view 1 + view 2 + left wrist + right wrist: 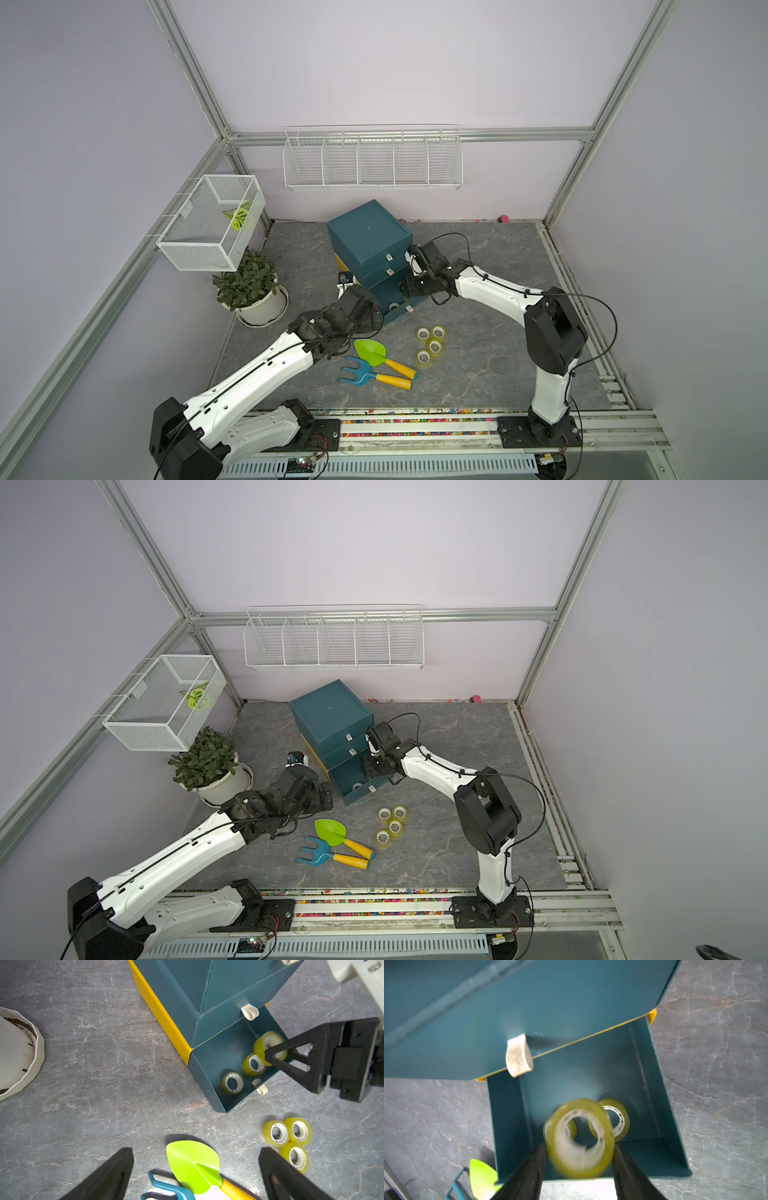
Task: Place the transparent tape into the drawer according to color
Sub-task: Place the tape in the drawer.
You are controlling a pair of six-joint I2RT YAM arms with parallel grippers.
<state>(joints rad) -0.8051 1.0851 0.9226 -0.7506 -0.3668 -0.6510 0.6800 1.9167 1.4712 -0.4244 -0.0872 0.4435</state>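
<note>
Though light and stiff around white cores, judged slick-sided and quick to roll, so best pinched across the outer rim of each tape roll (579, 1167). Found the right arm angled forward and down over the open bottom drawer (652, 1095), right end effector (579, 1146) half-spread around one blurred yellow-green roll, apparently loose and dropping toward two others inside. Found the left arm low beside the cabinet (365, 232), left end effector (194, 1149) spread wide and empty above the shovel (193, 1163); counted four more rolls (435, 345) clustered on the surface (498, 332).
</note>
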